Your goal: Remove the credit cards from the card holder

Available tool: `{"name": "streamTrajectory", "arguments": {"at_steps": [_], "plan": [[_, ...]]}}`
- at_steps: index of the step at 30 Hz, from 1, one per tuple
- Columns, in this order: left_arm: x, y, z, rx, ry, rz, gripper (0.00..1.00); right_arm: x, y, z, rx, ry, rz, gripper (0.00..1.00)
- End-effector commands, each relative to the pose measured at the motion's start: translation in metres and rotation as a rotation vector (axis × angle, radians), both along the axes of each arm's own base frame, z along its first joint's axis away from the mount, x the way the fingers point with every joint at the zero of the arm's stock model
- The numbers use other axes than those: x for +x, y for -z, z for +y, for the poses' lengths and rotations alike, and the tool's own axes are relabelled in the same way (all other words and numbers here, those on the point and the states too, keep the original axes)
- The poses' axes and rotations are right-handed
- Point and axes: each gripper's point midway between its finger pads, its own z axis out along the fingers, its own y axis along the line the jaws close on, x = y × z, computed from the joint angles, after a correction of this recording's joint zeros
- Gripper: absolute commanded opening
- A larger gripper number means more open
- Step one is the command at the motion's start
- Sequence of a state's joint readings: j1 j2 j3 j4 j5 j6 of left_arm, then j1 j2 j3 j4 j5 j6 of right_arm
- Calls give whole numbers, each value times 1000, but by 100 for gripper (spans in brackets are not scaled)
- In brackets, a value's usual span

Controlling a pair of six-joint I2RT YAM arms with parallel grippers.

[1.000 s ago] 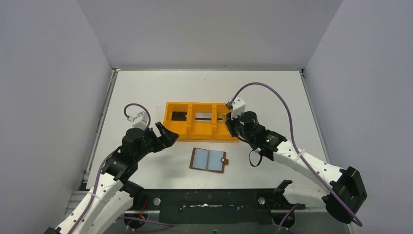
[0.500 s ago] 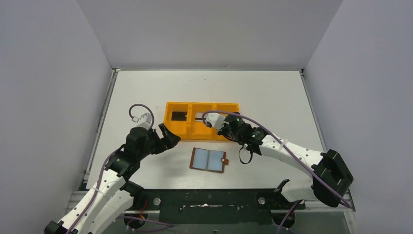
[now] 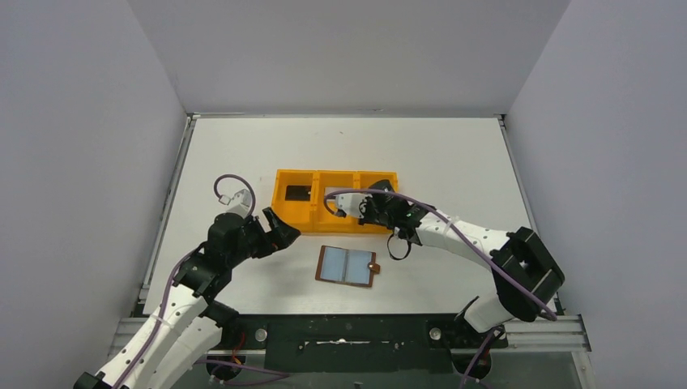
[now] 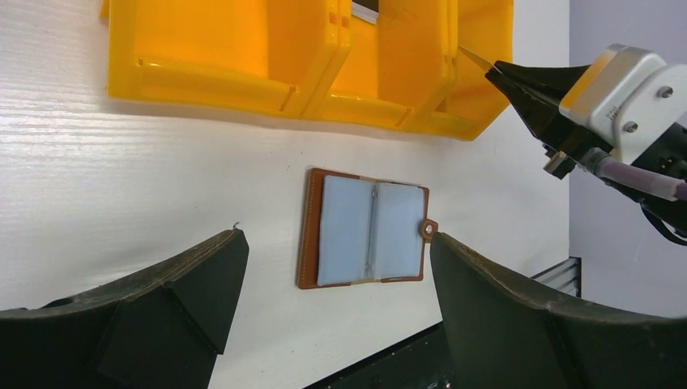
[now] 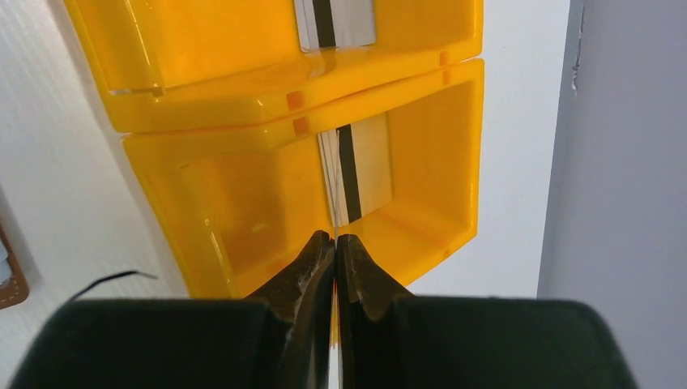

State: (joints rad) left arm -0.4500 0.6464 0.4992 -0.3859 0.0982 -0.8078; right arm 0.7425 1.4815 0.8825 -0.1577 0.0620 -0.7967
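Observation:
The card holder (image 3: 347, 265) lies open on the table, pale blue pockets up, with no card showing in it; it also shows in the left wrist view (image 4: 369, 229). A black card (image 3: 297, 193) lies in the orange tray's left compartment and a silvery grey card (image 5: 336, 20) in the middle one. My right gripper (image 3: 381, 197) (image 5: 334, 239) is shut on a thin card, held edge-on over the right compartment, where a pale card with a dark stripe lies. My left gripper (image 3: 283, 227) (image 4: 336, 239) is open and empty, left of the holder.
The orange three-compartment tray (image 3: 312, 217) (image 4: 227, 77) stands just beyond the card holder. The right arm's purple cable arcs over the tray. Grey walls close in the table on three sides, and the black base rail runs along the near edge.
My right wrist has swung left and turned over the tray's right compartment, still pinching the card. My left arm has barely moved. The card holder has not moved.

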Motion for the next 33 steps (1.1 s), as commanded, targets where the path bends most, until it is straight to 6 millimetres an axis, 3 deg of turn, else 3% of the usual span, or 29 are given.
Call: {"name": "streamTrajectory", "arguments": {"at_steps": [1, 14, 21, 27, 33], "plan": [[2, -10, 1, -9, -2, -36, 83, 28, -23, 13, 11, -41, -82, 0], [0, -11, 4, -3, -6, -37, 82, 75, -5, 3, -62, -23, -127, 0], [0, -11, 4, -5, -10, -38, 82, 90, 2, 5, -82, -42, -135, 4], [1, -10, 2, -7, -3, -31, 82, 98, 13, 2, -92, -27, -147, 9], [2, -11, 3, -10, -7, -34, 82, 93, 27, -5, -110, -17, -105, 15]]}}
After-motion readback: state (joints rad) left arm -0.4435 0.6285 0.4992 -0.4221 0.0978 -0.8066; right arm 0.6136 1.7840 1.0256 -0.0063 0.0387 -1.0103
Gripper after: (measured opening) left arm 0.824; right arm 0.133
